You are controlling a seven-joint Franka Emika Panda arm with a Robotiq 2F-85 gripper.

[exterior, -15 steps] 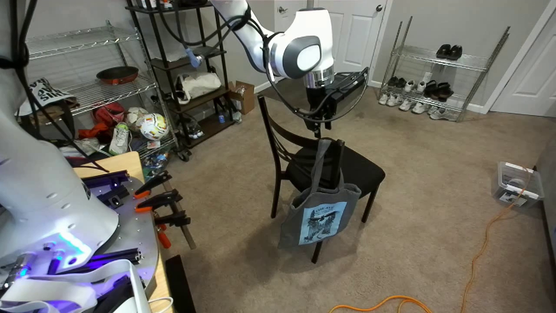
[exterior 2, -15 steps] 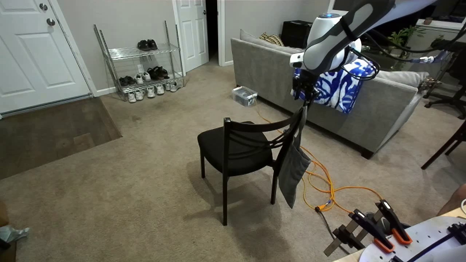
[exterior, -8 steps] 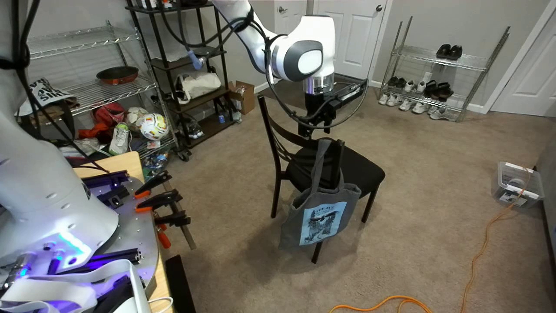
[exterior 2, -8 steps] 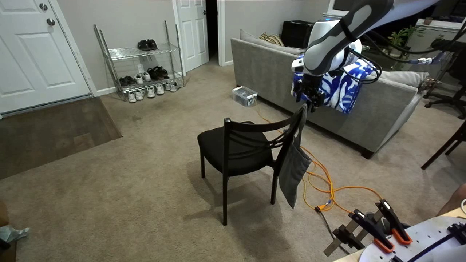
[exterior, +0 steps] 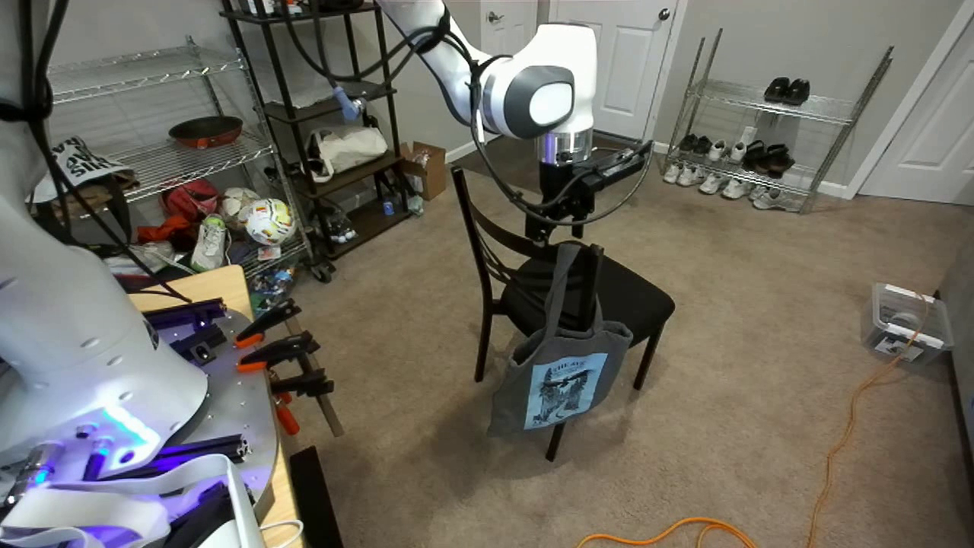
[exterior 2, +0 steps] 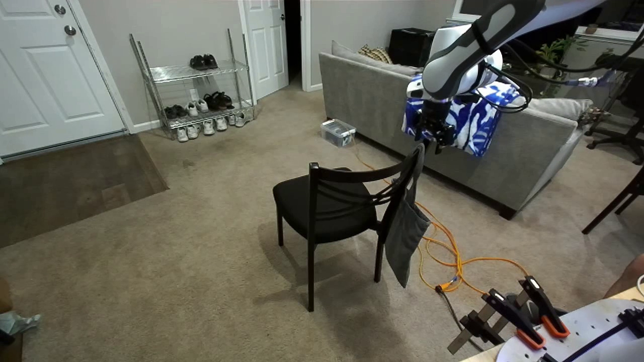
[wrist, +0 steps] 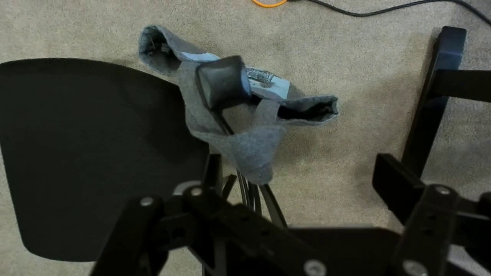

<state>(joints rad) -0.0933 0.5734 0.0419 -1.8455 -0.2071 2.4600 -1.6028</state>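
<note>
Grey cloth tote bag (exterior: 561,377), a pale blue printed panel (exterior: 564,396) on its face, suspended by its handles (exterior: 559,293) from one back corner of the black chair (exterior: 635,298), the body hanging outside the backrest (exterior 2: 352,175). Viewed from above, its mouth gapes on either side of the chair's post (wrist: 225,82); the interior is too dark for me to establish contents.

Pincer (wrist: 301,174): released, jaws spread wide, positioned just above the chair by that same corner. The bag lies below it, one handle's loop nearest, close to one finger (wrist: 213,172) in the wrist view; contact I could not confirm.

Other containers: a clear plastic box (exterior: 905,327) on the floor (exterior: 723,380), well apart from the chair and near the sofa (exterior 2: 372,95), indistinct contents showing through its walls; a cardboard box (exterior: 431,173), also well apart from the chair, contents unclear. On the chair's seat side, well away, a wire rack (exterior 2: 171,74) bears shoes (exterior 2: 197,63).
</note>
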